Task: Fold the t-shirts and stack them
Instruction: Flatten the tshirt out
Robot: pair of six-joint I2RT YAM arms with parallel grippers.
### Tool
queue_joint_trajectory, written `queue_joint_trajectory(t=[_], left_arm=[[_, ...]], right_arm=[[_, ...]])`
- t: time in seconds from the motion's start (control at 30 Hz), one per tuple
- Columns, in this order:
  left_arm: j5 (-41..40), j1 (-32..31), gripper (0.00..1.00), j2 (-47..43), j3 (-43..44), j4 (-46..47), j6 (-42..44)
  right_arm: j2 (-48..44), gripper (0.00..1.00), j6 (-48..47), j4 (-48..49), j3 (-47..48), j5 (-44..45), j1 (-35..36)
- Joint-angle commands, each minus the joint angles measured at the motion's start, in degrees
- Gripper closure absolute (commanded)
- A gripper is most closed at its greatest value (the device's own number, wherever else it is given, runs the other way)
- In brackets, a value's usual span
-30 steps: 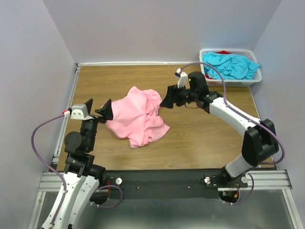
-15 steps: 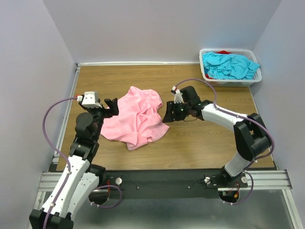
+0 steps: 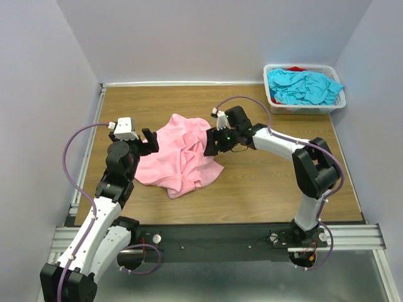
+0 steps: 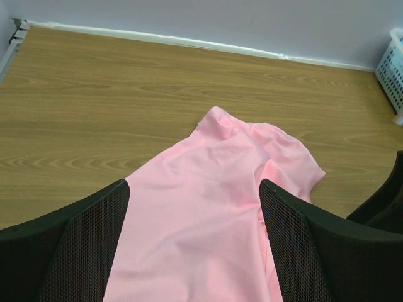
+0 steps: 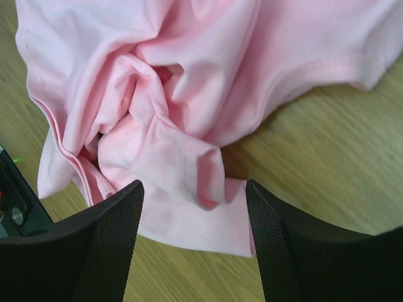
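A light pink t-shirt (image 3: 179, 157) lies crumpled on the wooden table (image 3: 277, 182). My left gripper (image 3: 149, 142) is open at the shirt's left edge, its jaws spread above the pink cloth (image 4: 195, 239). My right gripper (image 3: 211, 146) is open at the shirt's right edge, its jaws on either side of a folded flap of pink cloth (image 5: 189, 207) on the table. Neither gripper holds anything. Turquoise t-shirts (image 3: 302, 86) and a bit of red cloth (image 3: 295, 68) lie in the basket.
A white slotted basket (image 3: 340, 100) stands at the table's far right corner, also showing at the right edge of the left wrist view (image 4: 391, 69). Purple walls close in the back and both sides. Bare wood lies right of the pink shirt.
Both grippers have moved in toward the pink shirt: the left one rightward to its left edge, the right one left and nearer to its right edge. The shirt has barely shifted.
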Motion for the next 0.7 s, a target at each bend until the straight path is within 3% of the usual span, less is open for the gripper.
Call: queue_joint_trajectory(t=[0.0,0.17,0.27,0.4,0.5,0.67], left_arm=[[-1.75,-0.33,0.09,-0.12,2.22,-0.59,-0.01],[-2.02,-0.25,0.09,-0.39,2.22,-0.68,0.17],[-1.93,-0.25,0.09,0.05,2.22,-0.68,0.34],[-1.84,-0.25,0.09,0.32,2.49,-0.68,0.43],[-1.84,-0.33,0.09,0.58,2.57,-0.59,0.69],[-1.23,-0.25,0.09,1.02,2.57,-0.68,0.52]], right_arm=[[4.09,0.27,-3.46,0.49,4.44,-3.24,0.76],[7.97,0.31,-4.51,0.41,7.52,-7.02,1.2],[8.41,0.48,-4.69,0.4,8.05,-8.95,1.73],[5.35,0.86,-4.25,0.32,6.3,-9.84,2.52],[0.44,0.98,-3.38,-0.3,2.45,-10.36,3.04],[-8.54,0.99,-2.67,-3.98,-4.77,-15.18,4.36]])
